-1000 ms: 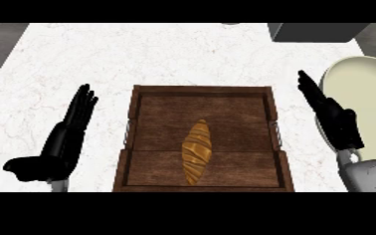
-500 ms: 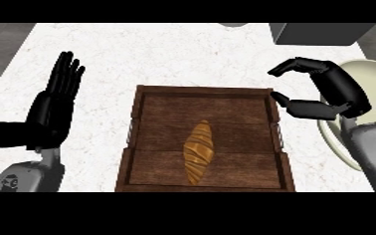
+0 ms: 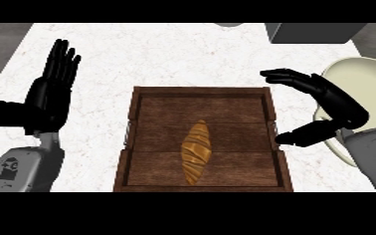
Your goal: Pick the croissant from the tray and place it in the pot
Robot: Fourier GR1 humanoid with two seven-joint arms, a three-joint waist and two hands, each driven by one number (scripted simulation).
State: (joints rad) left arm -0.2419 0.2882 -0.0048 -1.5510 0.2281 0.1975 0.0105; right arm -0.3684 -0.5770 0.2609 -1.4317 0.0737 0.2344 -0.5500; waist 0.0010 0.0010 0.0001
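Observation:
A golden-brown croissant (image 3: 196,151) lies lengthwise in the middle of a dark wooden tray (image 3: 151,107) at the lower centre. A cream pot (image 3: 353,77) shows partly at the right edge, behind my right hand. My right hand (image 3: 332,103) hovers just right of the tray's right rim, fingers and thumb spread wide apart, holding nothing. My left hand (image 3: 50,93) stands flat and upright left of the tray, fingers straight and pointing away, resting there.
The tray sits on a white marble counter (image 3: 169,55). A grey object (image 3: 316,32) stands at the back right corner, and a small grey shape (image 3: 229,24) shows at the back edge.
My right hand has opened wider and shifted down along the tray's right rim. My left hand rose from the counter's left side into an upright, flat pose. The croissant has not moved.

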